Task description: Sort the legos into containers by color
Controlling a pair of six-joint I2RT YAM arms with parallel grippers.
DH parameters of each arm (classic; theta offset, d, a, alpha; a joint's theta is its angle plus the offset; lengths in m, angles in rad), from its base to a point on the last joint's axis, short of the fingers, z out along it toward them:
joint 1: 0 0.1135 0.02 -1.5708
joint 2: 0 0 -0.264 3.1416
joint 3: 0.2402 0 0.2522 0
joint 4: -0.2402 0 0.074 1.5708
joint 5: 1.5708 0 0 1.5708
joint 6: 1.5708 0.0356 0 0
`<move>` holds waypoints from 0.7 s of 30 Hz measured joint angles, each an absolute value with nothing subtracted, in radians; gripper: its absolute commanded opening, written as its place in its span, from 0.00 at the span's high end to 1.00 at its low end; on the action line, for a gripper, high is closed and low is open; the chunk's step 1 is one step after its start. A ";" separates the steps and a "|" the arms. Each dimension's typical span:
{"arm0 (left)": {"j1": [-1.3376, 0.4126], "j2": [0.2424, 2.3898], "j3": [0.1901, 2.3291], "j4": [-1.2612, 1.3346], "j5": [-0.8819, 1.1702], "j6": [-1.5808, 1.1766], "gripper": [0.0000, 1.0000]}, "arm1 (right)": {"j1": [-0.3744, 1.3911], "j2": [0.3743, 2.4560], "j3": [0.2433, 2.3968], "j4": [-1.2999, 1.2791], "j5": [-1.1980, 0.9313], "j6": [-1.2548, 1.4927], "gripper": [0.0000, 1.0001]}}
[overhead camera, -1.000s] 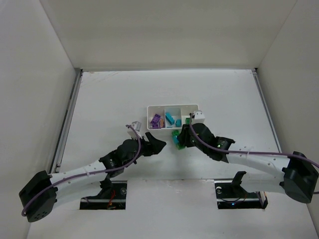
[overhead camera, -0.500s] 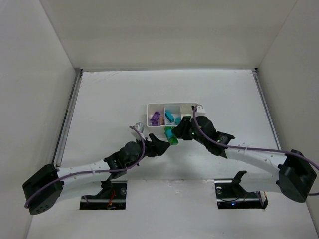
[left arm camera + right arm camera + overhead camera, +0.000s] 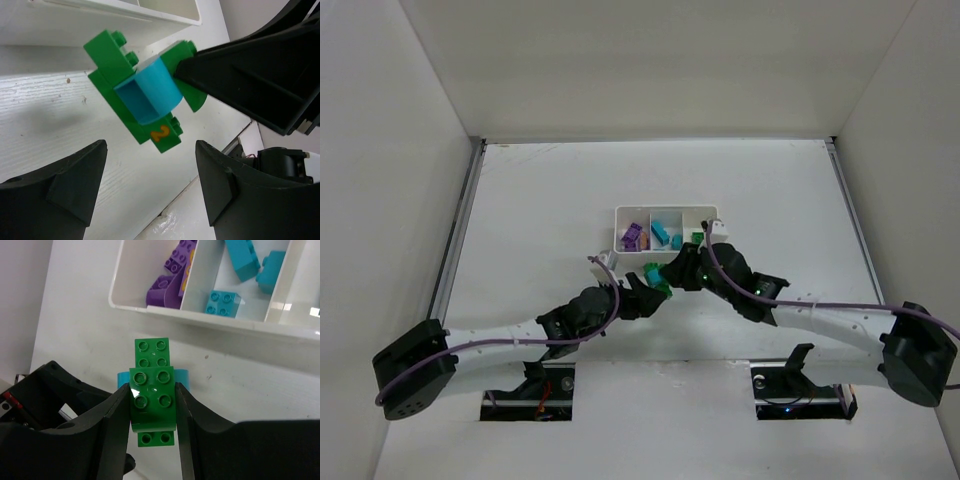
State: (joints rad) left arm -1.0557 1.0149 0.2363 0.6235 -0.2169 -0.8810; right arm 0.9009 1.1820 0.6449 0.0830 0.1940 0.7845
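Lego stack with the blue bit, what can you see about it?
The lego stack is shiny plastic: a long green brick with a yellow 2, a small green brick, and a rounded hollow cyan piece. The right gripper pinches its sides, near the white tray. The open left gripper faces it without touching.

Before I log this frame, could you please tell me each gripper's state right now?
Left gripper: open, holding nothing.
Right gripper: closed on the green-and-cyan lego stack.

Top external: high, far, looking down. Wrist views: close, opposed, both on lego stack (image 3: 145, 97), tray (image 3: 150, 310) edge.
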 measured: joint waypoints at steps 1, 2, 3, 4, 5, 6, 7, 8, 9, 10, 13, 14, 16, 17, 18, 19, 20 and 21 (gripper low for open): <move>-1.061 1.019 0.236 0.625 -0.221 -0.882 0.32 | 0.907 1.179 0.636 0.083 0.195 0.791 0.73; -1.063 1.024 0.236 0.627 -0.223 -0.882 0.33 | 0.915 1.177 0.625 0.084 0.196 0.798 0.73; -1.066 1.029 0.236 0.629 -0.228 -0.882 0.34 | 0.920 1.174 0.618 0.084 0.199 0.803 0.73; -1.068 1.034 0.236 0.632 -0.232 -0.882 0.36 | 0.925 1.172 0.612 0.086 0.203 0.808 0.73; -1.070 1.037 0.236 0.633 -0.237 -0.882 0.40 | 0.930 1.171 0.608 0.086 0.207 0.810 0.73; -1.072 1.040 0.236 0.633 -0.241 -0.883 0.43 | 0.935 1.170 0.606 0.086 0.210 0.813 0.73; -1.074 1.043 0.236 0.633 -0.244 -0.882 0.46 | 0.941 1.169 0.606 0.087 0.215 0.816 0.73; -1.077 1.046 0.236 0.635 -0.247 -0.882 0.48 | 0.949 1.167 0.606 0.089 0.221 0.817 0.72; -1.079 1.048 0.236 0.638 -0.250 -0.881 0.49 | 0.956 1.164 0.606 0.091 0.228 0.819 0.72; -1.084 1.051 0.236 0.642 -0.252 -0.882 0.49 | 0.964 1.161 0.606 0.091 0.236 0.818 0.72; -1.098 1.055 0.238 0.648 -0.260 -0.881 0.49 | 0.978 1.158 0.605 0.102 0.256 0.820 0.72; -1.102 1.059 0.239 0.649 -0.263 -0.881 0.49 | 0.983 1.158 0.605 0.108 0.259 0.821 0.72; -1.109 1.066 0.239 0.651 -0.271 -0.882 0.49 | 0.992 1.158 0.605 0.121 0.266 0.821 0.72; -1.113 1.067 0.239 0.653 -0.275 -0.882 0.50 | 0.997 1.158 0.605 0.125 0.269 0.821 0.72; -1.118 1.068 0.239 0.654 -0.282 -0.882 0.54 | 1.002 1.158 0.605 0.130 0.271 0.822 0.72; -1.120 1.068 0.239 0.656 -0.287 -0.883 0.56 | 1.007 1.158 0.605 0.134 0.274 0.823 0.72; -1.123 1.068 0.239 0.659 -0.292 -0.883 0.58 | 1.011 1.158 0.605 0.137 0.279 0.824 0.72; -1.125 1.068 0.239 0.659 -0.298 -0.886 0.59 | 1.015 1.158 0.605 0.139 0.284 0.824 0.72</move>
State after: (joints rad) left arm -1.1252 1.0679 0.2390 0.6594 -0.2981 -0.8856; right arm 1.0145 1.1576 0.6052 0.1394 0.2836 0.8238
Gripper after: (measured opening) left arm 0.438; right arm 0.427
